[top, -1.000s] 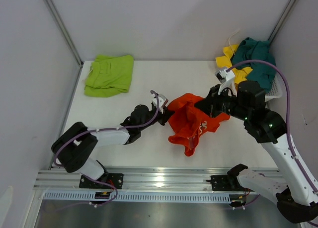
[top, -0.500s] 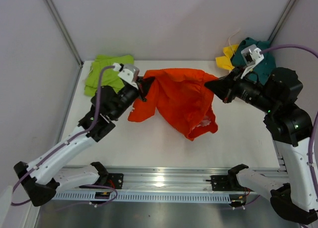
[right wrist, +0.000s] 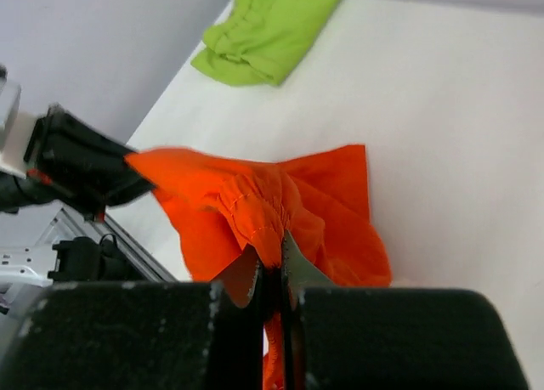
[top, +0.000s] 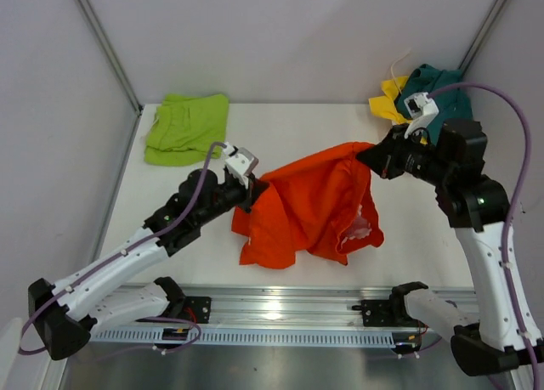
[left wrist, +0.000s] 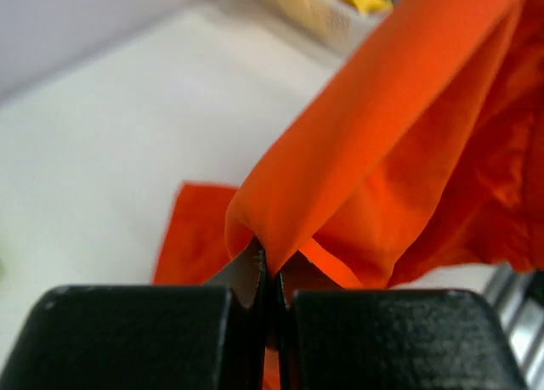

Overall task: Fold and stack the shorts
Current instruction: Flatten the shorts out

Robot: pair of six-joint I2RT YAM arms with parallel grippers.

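- Orange soft cloth shorts (top: 310, 207) hung stretched btwn both grippers above the white table (top: 425, 228); lower part drooped onto the tabletop, mid-front.
- L gripper (top: 255, 189): jaws pinched tight on one orange corner, cloth bunched right at the tips.
- R gripper (top: 367, 155): jaws clamped on the opposite gathered, stitched edge.
- Lime green cloth shorts (top: 187, 128) lay folded at the far-left corner, well apart.
- Yellow cloth pair (top: 387, 101) & dark teal cloth pair (top: 438, 88) sat heaped at far right, in the white plastic mesh basket (left wrist: 323, 16).
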